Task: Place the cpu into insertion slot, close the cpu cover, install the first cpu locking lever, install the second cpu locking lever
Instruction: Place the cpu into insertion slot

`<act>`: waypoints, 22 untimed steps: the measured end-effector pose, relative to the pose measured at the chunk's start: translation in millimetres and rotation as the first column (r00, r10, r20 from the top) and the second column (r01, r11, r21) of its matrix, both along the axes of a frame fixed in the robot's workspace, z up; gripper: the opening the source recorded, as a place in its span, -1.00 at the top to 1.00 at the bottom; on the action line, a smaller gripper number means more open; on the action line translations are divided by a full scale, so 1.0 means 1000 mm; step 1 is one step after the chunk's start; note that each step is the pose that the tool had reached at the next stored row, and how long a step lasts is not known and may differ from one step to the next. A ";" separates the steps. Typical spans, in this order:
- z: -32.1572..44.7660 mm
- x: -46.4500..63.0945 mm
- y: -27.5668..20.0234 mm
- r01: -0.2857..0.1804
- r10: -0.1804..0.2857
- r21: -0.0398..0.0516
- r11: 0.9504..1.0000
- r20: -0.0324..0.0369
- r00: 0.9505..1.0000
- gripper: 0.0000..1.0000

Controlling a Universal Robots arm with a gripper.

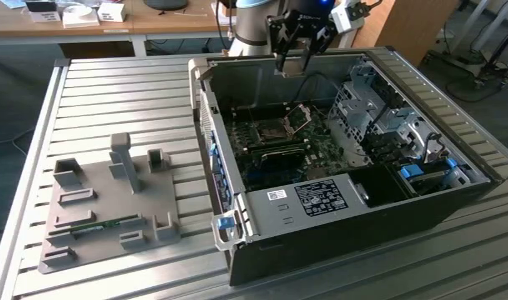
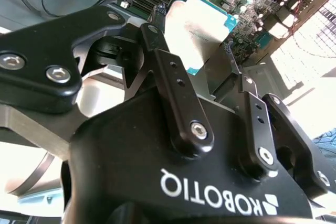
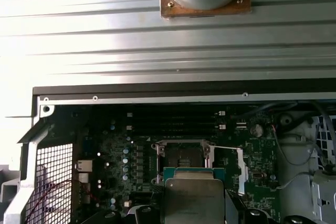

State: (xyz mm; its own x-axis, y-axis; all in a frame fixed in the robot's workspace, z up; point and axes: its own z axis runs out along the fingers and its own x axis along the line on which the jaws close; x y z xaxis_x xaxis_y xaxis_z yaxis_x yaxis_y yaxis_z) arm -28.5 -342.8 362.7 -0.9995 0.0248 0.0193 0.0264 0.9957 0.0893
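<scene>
Tool: the tool (image 2: 195, 45) is pinching the cpu (image 2: 202, 24), its fingers (image 2: 173, 77) on two opposite edges and the metal top facing the second wrist view.
Cpu: held in the air over the open case (image 1: 346, 244), above the board and not yet in the slot (image 3: 181, 156).
Slot: bare in the first wrist view, directly past the cpu.
Cover: the cover (image 1: 300, 119) stands raised beside the slot, leaving the socket open.
Weight: judged very light — no load for the tool.
Stiffness: a stiff flat plate that should not bend, though its thin edges give little to grip.
Slip: the smooth metal top and narrow green rim could shift or tilt in the pinch if bumped.
Fragility: judged delicate — its underside and the slot's contacts would not take a skewed or forced seating.
Hold: by two opposite edges and kept level, never by the faces.
Writing: white lettering on the tool's black body, faint print on the cpu's top that cannot be made out, and a white printed label (image 1: 321, 197) inside the case.
Surface: the ribbed metal surface (image 1: 112, 94) carries the case.
</scene>
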 end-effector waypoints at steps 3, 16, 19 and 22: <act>-0.0013 0.000 0.0000 0.000 0.000 0.000 1.000 0.000 1.000 -0.07; -0.0075 0.000 0.0000 0.000 0.000 0.000 1.000 0.000 1.000 -0.07; -0.0081 0.000 0.0000 0.000 0.000 0.000 1.000 0.001 1.000 -0.07; -0.0093 0.000 0.0000 0.000 0.000 0.000 1.000 0.000 1.000 -0.07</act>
State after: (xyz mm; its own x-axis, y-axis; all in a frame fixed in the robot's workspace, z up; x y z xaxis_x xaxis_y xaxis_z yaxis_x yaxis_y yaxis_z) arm -28.9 -342.8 353.4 -0.9995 0.0249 0.0189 0.0265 0.9957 0.0893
